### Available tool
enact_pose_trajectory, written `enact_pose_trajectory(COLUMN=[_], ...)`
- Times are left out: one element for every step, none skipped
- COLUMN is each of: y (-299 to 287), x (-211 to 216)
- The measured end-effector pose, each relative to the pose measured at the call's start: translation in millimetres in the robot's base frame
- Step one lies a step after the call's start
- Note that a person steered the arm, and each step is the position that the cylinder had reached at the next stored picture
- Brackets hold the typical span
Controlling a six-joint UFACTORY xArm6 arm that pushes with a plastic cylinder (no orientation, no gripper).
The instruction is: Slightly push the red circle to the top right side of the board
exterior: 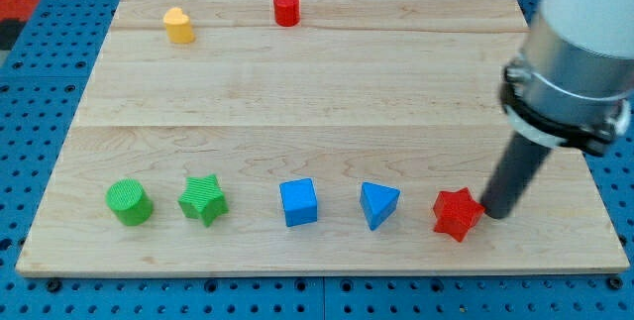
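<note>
The worktop [327, 82], a pale wooden board, is lying on a blue pegboard [30, 82] and filling most of the view. The arm is reaching in from the view's top right, and the tool is a plain dark rod with no jaws, so it is gripping nothing. My tip [492, 211] is resting low on the view's right side, just beside the red star [457, 213] and seemingly touching its right edge.

Running leftward from my tip along the view's bottom row, past the red star, the blue triangle [378, 204] is sitting near, then the blue cube [298, 202], then the green star [203, 199], and the green cylinder [129, 202] is standing farthest off.

The red circle [286, 9] is standing well apart from my tip, far up and to the left of it, close to the worktop's top edge near the middle. The yellow block [178, 25], rounded and perhaps heart-shaped, is sitting farther left again, also near the top edge.
</note>
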State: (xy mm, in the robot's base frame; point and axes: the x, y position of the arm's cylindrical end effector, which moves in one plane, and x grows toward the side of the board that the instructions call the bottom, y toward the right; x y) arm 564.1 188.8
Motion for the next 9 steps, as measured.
enact_pose_trajectory(y=[23.7,18.0,5.7,-5.4,-19.3,-28.4,-31.4,-28.5,-9.2], x=[21.9,8.5,4.9,4.5,2.5,0.6,-1.0,-11.4,-72.3])
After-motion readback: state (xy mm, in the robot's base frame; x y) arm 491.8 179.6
